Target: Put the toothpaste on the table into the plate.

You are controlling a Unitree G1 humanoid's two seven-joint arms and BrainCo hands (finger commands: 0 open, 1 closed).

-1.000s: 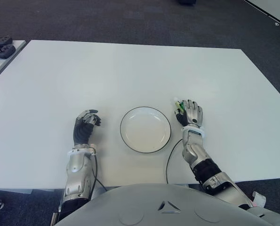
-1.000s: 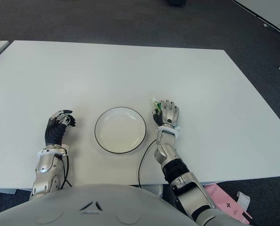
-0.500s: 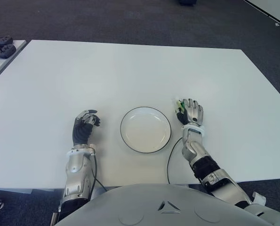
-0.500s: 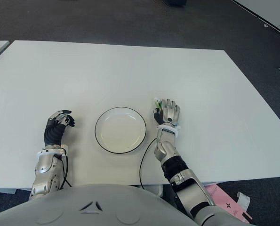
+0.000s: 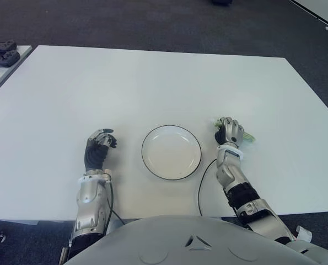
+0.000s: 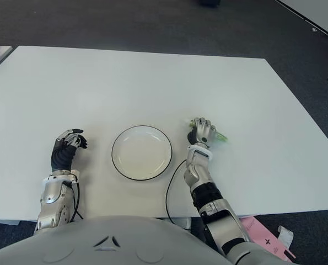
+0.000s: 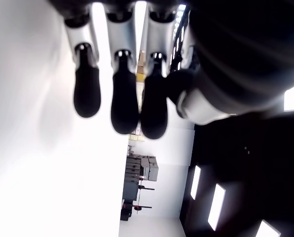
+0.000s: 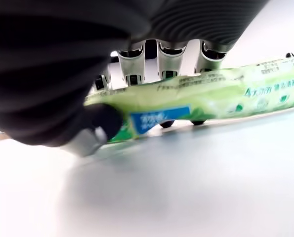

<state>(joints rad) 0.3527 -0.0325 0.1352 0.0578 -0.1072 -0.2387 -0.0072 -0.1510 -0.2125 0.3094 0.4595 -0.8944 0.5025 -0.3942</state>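
Right of the plate (image 5: 171, 152): right hand (image 5: 229, 132) clenched around green toothpaste tube (image 8: 206, 101), grasp step. Next, judged: lift, carry over plate. Left hand (image 5: 97, 150) curled, empty.

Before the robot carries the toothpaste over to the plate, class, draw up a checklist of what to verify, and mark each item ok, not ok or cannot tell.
1. Right hand closed around the toothpaste: ok, fingers wrap it in the right wrist view.
2. Toothpaste lifted off the table: cannot tell; it sits very low over the surface.
3. Plate empty: ok.
4. Path from right hand to plate free: ok, only bare table between them.
5. Left hand out of the way: ok, it shows on the plate's left side, holding nothing.
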